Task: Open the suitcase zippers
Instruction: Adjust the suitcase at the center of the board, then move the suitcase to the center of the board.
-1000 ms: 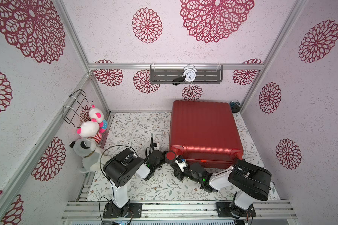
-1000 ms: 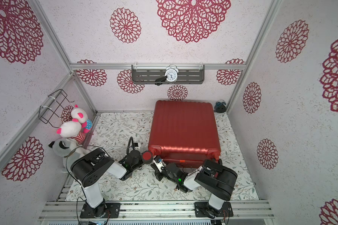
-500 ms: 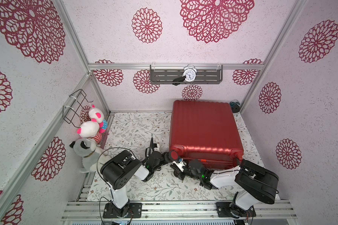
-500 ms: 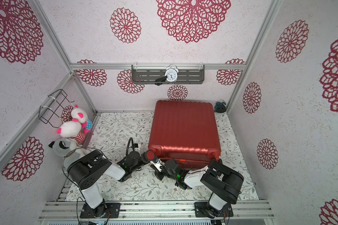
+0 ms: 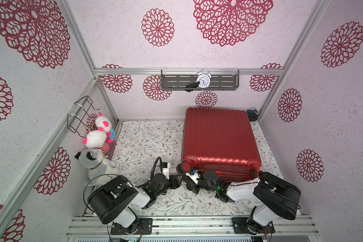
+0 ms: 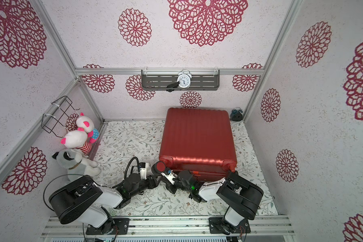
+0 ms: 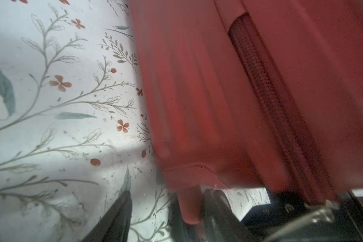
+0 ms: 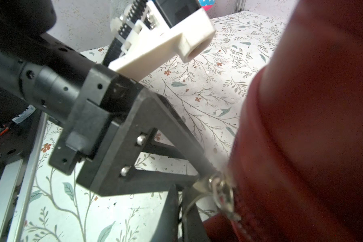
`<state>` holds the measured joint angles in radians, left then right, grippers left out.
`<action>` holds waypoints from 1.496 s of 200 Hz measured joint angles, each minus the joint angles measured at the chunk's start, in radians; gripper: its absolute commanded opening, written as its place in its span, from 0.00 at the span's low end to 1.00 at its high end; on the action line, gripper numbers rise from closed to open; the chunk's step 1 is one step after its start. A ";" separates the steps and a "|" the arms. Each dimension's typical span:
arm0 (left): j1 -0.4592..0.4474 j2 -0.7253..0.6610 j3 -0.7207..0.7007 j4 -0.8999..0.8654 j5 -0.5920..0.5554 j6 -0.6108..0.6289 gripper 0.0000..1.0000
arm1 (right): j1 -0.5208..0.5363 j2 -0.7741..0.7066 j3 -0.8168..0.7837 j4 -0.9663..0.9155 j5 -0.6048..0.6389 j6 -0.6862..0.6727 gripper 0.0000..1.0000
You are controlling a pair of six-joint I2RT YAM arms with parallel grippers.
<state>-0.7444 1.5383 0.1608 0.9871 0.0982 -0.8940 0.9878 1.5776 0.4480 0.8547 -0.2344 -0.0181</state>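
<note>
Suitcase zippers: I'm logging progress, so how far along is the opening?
Done: nothing; the suitcase lies shut, visible zipper teeth meshed. In hand: right gripper seems to pinch a pull at the wheel corner, left gripper beside it. Left: running the whole seam.

Here's the room: pale textured walls (image 5: 117, 42) all round, stamped with crimson flower medallions (image 5: 232, 21), big and small. Aluminium framing (image 5: 134, 71) runs up the corners and across the back. A grey slotted shelf (image 5: 176, 82) hangs off that crossbar, with a white twin-bell alarm clock (image 5: 202, 80) sitting on it. Over on the side wall there's a black wire basket (image 5: 80, 115), and below it three plush toys (image 5: 94, 139) piled in the corner. The floor is a white mat (image 5: 147, 142) with leafy sprigs and small red blossoms. Metal rails (image 5: 187, 225) run along the near edge. Light's bright and even
</note>
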 measured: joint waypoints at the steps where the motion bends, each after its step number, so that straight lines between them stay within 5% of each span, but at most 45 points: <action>1: 0.000 0.000 -0.002 0.001 0.001 0.000 0.60 | 0.000 0.000 0.000 -0.002 -0.007 -0.003 0.17; 40: 0.001 0.063 -0.027 0.060 0.072 0.002 0.60 | 0.000 0.000 0.000 -0.051 -0.056 -0.045 0.31; 103: 0.027 0.104 -0.053 0.172 0.125 -0.026 0.65 | 0.003 -0.032 -0.001 -0.069 -0.074 -0.051 0.35; 148: -0.014 -0.092 -0.045 0.085 0.079 0.017 0.78 | 0.023 -0.122 -0.035 -0.154 -0.031 -0.007 0.47; 197: -0.139 -0.411 0.042 -0.259 -0.105 0.144 0.86 | 0.030 -0.304 -0.111 -0.206 0.033 0.076 0.65; 204: -0.151 -0.433 0.054 -0.303 -0.135 0.160 0.86 | 0.030 -0.333 -0.119 -0.219 0.045 0.094 0.82; 218: -0.179 -0.460 0.078 -0.388 -0.202 0.189 0.85 | 0.030 -0.391 -0.133 -0.245 0.065 0.126 0.98; 299: -0.325 -0.271 0.225 -0.637 -0.552 0.265 0.81 | 0.023 -0.671 -0.115 -0.456 0.234 0.301 0.99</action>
<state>-1.0691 1.2675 0.3862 0.3496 -0.4538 -0.6292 1.0107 0.9066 0.3332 0.3985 -0.0006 0.2832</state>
